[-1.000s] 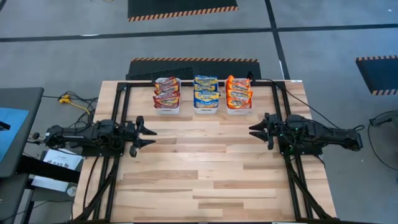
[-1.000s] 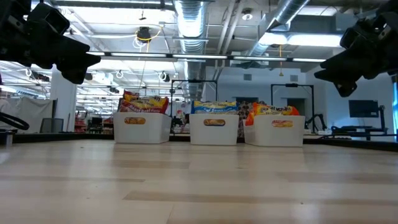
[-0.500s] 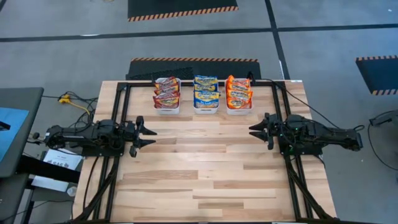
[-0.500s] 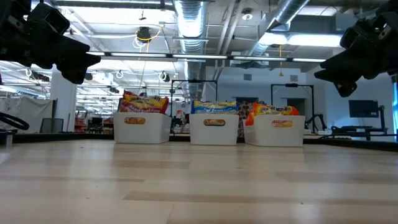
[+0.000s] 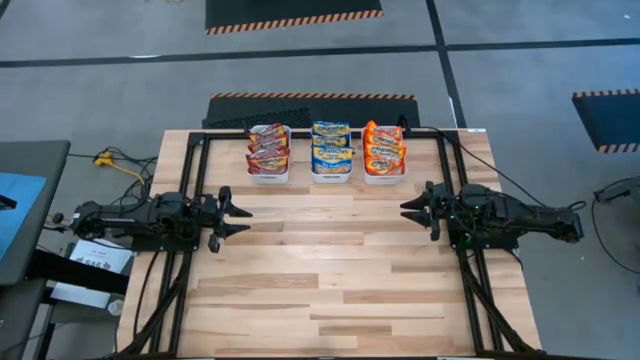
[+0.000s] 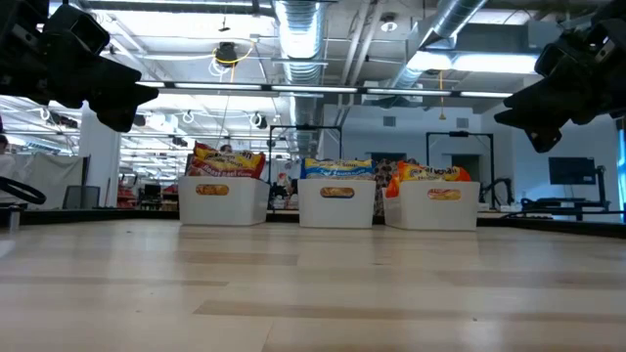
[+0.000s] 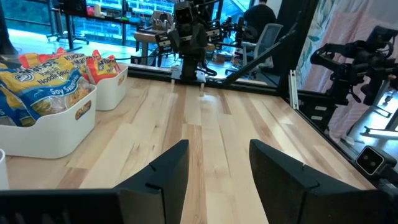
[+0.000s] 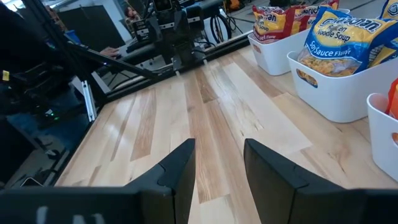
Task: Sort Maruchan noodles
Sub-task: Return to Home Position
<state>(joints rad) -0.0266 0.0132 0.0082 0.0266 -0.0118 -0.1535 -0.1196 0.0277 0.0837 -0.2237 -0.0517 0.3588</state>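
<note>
Packets of Maruchan noodles [image 5: 331, 148] sit sorted by colour in three white bins [image 6: 337, 207], which stand in a row along the far edge of the desk [image 5: 330, 280]. They stand just beside one another with narrow gaps between. The red packets [image 5: 268, 150] fill the bin on the left, the blue packets [image 5: 331, 160] the middle one, and the orange packets [image 5: 384, 150] the one on the right. In each bin the packets stand up above the rim. No packet lies loose on the wooden boards.

The left arm [image 5: 150, 222] lies along the left side of the desk and the right arm [image 5: 505, 216] along the right side. Each points inward, so the two face each other across the bare middle, well apart from each other and from the bins. From desk height both are seen hanging above the surface, not touching it. The left jaws stand apart with a clear gap between them and hold nothing. The right jaws are likewise parted and hold nothing, with only wood showing through the gap.
</note>
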